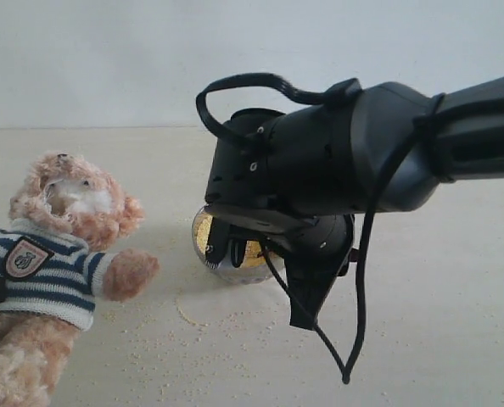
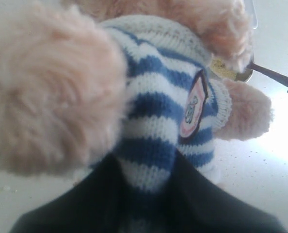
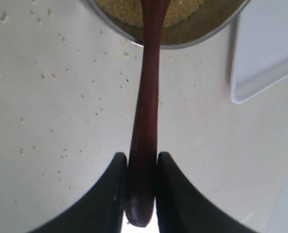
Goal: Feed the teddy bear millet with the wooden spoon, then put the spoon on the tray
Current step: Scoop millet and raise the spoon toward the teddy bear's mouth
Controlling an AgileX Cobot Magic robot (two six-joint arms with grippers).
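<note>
The right arm (image 1: 337, 161) is nearest in the exterior view, a black bulk from the middle to the right edge of the frame, with a black cable (image 1: 358, 280) looping over it and hanging below. At the lower left of that view the teddy bear (image 1: 57, 254) leans with its head toward the upper right. Its shield badge (image 1: 26, 257) faces the camera and one fluffy paw is stretched toward the middle of the frame, apart from the steel bowl (image 1: 222, 271). The left gripper (image 2: 143, 165) is closed on the bear's body, its black fingers (image 2: 86, 204) pressing in from both sides on the lower part of the striped shirt. Right of the paw, loose yellow grains (image 1: 226, 326) speckle the pale table (image 1: 456, 297) in front of the bowl. The bowl sits at the middle of the frame, half hidden behind the arm's front end. It holds the heap of millet (image 3: 120, 8). The right gripper (image 3: 142, 162) is clamped on the wooden spoon (image 3: 145, 111), squeezing the tail of the slim handle between its two fingers. The handle runs straight out over the bowl's rim to the millet, and the spoon's oval end is cut off by the wrist picture's edge. The white tray (image 3: 267, 48) lies flat on the table just beside the bowl; whether the two touch cannot be told.
</note>
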